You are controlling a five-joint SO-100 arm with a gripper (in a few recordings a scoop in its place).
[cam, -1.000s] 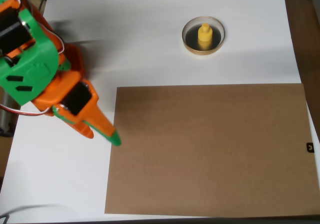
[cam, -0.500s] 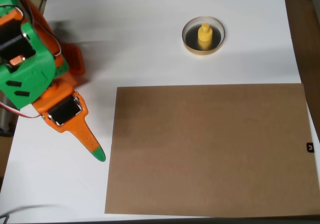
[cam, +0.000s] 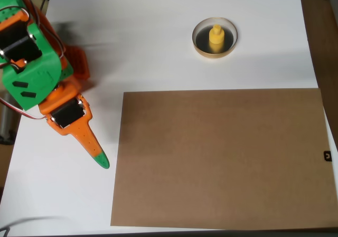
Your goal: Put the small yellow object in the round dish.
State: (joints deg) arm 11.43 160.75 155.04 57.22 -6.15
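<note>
The pincer (cam: 99, 159) is at the left of the overhead view, well apart from the dish. It comes to one thin orange point with a green tip and holds nothing; it is part open. It points down at the white table (cam: 158, 47), near the flat brown sheet (cam: 222, 158). The yellow piece (cam: 215, 37) sits upright in the dish (cam: 215, 53), so the job looks done. The piece is smooth plastic, a round base with a knob. The dish is round and shallow, tan outside and dark inside.
</note>
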